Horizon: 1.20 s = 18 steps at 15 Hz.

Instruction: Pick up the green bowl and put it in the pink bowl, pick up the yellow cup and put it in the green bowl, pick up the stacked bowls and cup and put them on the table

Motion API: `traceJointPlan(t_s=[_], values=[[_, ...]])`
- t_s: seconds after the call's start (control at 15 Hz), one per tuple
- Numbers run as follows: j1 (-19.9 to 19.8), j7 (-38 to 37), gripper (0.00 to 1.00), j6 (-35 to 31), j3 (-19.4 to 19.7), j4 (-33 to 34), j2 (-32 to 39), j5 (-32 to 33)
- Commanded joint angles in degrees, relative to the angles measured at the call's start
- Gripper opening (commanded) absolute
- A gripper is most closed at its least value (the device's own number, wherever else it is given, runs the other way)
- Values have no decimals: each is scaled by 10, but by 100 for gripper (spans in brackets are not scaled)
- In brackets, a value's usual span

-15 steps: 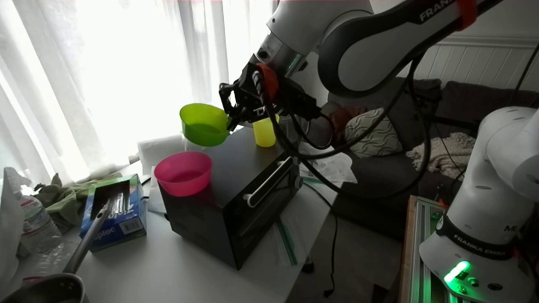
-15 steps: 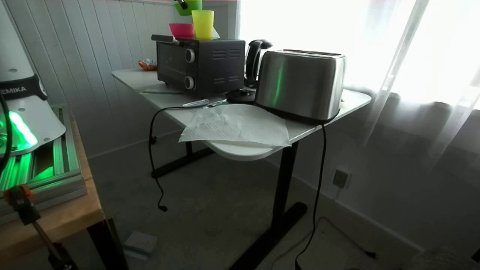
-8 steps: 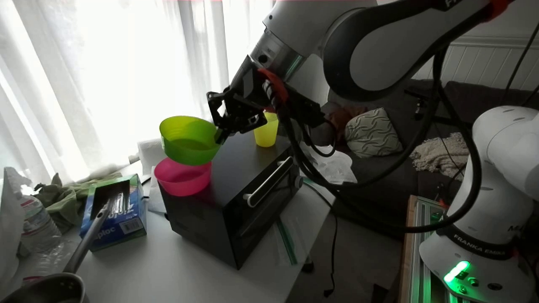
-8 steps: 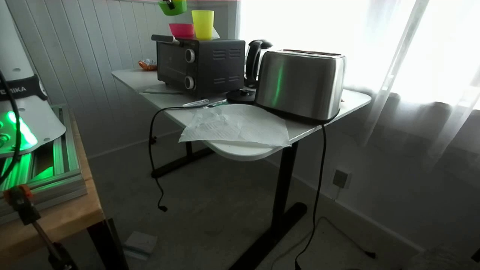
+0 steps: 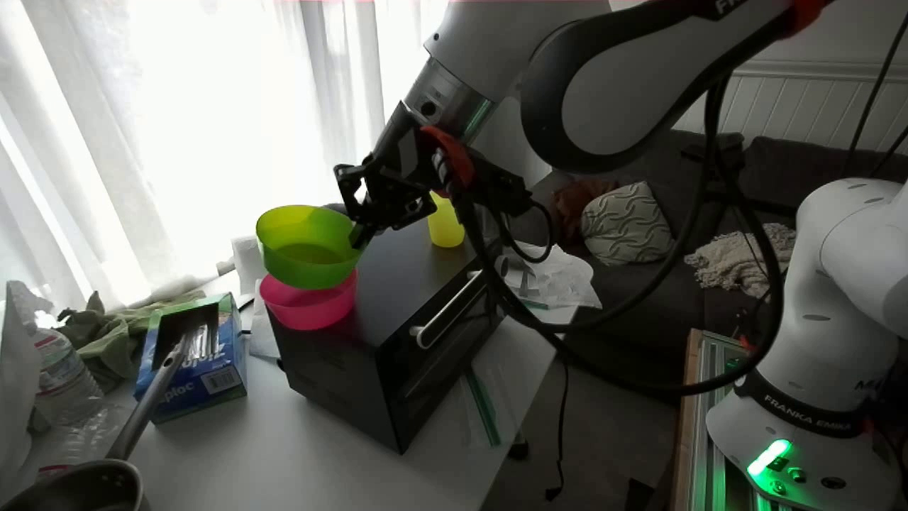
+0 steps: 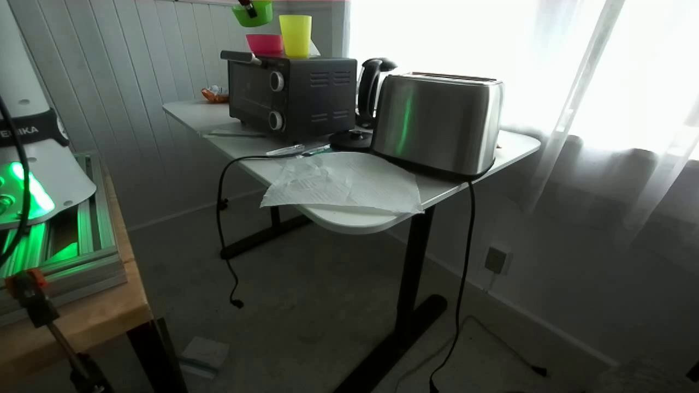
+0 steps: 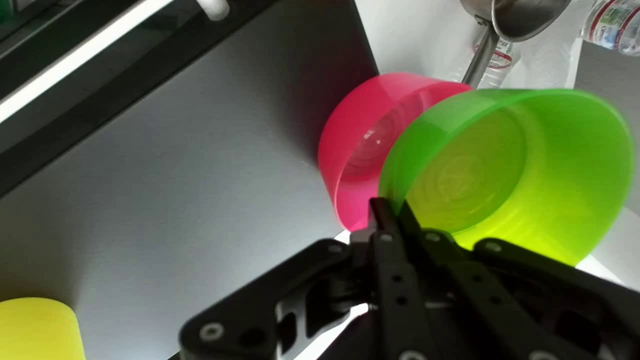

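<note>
I see a blk toaster oven (image 6: pixel 292 98), s/s toaster (image 6: pixel 437 125) w/ cord (image 6: pixel 468 251) hanging, Ziploc box (image 5: pixel 202 372) nr saucepan (image 5: pixel 92 481), water btl. (image 5: pixel 64 376), patterned cushion (image 5: pixel 628 223) on dk sofa (image 5: pixel 787 170).

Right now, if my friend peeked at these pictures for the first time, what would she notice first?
Probably the bright green bowl, pinched at its rim by the black gripper and held higher than the pink bowl. The pink bowl sits on one end of the black oven, the yellow cup toward the other. Next, maybe the glowing green light on the robot's base.
</note>
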<state>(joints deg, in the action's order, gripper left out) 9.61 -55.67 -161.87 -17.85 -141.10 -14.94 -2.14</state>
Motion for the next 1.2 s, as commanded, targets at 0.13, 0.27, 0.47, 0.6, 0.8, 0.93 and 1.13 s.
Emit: traceJointPlan(t_s=[0.13, 0.27, 0.47, 0.6, 0.8, 0.93, 1.13], values=[[-25, -6, 2, 5, -8, 41, 45, 41], [-33, -7, 2, 18, -8, 46, 52, 61], [-36, -3, 2, 41, -5, 54, 63, 76], [-39, -5, 2, 60, -5, 58, 68, 88], [-37, -4, 2, 91, 5, 64, 68, 103], [-38, -4, 2, 109, 11, 66, 62, 110], [-41, -7, 28, 137, 24, 72, 53, 107]])
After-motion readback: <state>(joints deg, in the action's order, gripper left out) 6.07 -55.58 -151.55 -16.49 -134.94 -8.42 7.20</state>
